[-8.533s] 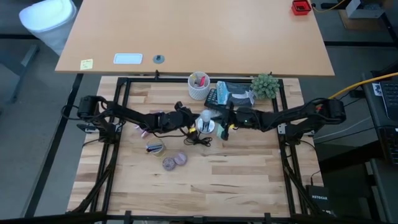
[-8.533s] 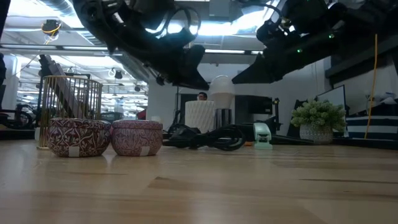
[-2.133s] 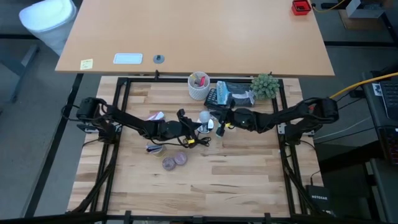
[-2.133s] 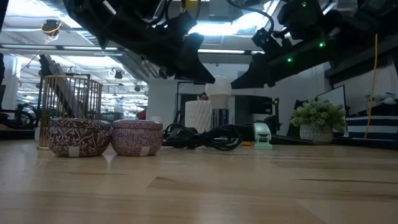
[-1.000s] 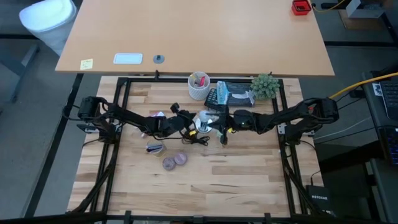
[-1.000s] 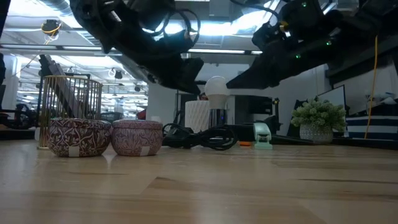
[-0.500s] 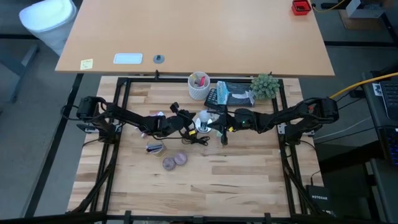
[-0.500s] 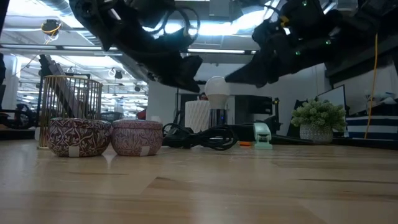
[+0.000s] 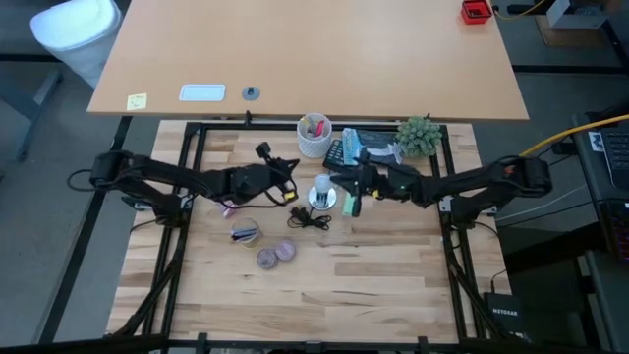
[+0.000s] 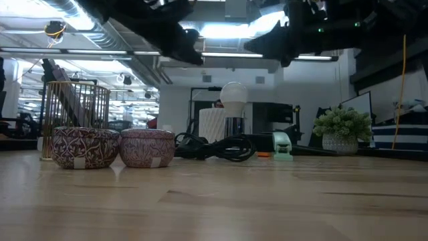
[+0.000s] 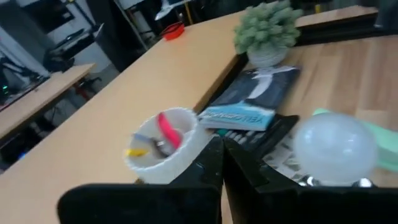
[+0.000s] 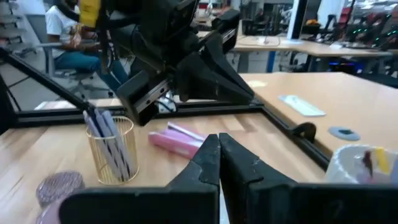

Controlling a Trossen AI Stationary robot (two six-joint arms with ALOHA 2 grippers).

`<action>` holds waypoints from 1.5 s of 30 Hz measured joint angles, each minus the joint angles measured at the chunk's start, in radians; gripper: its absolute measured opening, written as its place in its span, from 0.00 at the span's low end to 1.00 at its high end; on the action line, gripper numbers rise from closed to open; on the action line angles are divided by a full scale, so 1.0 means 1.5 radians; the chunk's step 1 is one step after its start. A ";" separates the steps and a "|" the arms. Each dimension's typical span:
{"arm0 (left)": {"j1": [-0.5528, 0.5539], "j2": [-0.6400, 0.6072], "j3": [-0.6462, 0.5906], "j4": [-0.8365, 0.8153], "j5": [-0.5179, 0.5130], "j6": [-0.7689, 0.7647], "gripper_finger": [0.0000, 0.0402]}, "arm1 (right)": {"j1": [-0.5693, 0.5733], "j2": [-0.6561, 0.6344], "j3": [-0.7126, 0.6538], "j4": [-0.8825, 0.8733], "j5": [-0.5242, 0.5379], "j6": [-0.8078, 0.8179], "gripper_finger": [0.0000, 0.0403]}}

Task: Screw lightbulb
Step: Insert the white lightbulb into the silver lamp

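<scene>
The lightbulb (image 9: 321, 187) is white and round. It stands upright with its silvery screw base down in a holder (image 10: 233, 124) on the table, shown also as the lightbulb (image 10: 233, 94) in the low view. My left gripper (image 9: 293, 184) is shut, just left of the bulb and raised above it. My right gripper (image 9: 343, 183) is shut too, just right of the bulb and also higher than it. In the left wrist view the shut fingers (image 11: 221, 163) point past the lightbulb (image 11: 336, 148). Neither gripper touches it.
A black cord (image 9: 309, 219) lies coiled in front of the bulb. Two purple tins (image 9: 276, 255) and a wire pen holder (image 9: 246, 234) sit near left. A white cup of pens (image 9: 314, 136), a book (image 9: 366, 150) and a small plant (image 9: 420, 136) stand behind.
Both grippers have risen from beside the bulb to well above it, both staying shut. My left gripper has also drawn back a little toward the table's left edge. The lightbulb stays upright where it was.
</scene>
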 joint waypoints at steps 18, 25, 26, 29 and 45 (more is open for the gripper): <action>0.007 -0.043 0.000 -0.143 0.217 -0.127 0.00 | 0.000 -0.016 0.000 -0.009 0.074 0.033 0.01; 0.011 -0.043 0.000 -0.125 0.288 -0.122 0.00 | -0.001 -0.016 0.000 -0.072 0.181 0.033 0.01; 0.011 -0.042 0.000 -0.124 0.297 -0.118 0.00 | -0.001 -0.014 0.000 -0.088 0.209 0.033 0.01; 0.011 -0.029 0.000 -0.114 0.336 -0.097 0.00 | -0.001 -0.003 0.000 -0.111 0.257 0.033 0.01; 0.011 0.127 0.000 0.048 0.386 -0.132 0.00 | 0.000 0.109 0.000 -0.087 0.201 0.037 0.01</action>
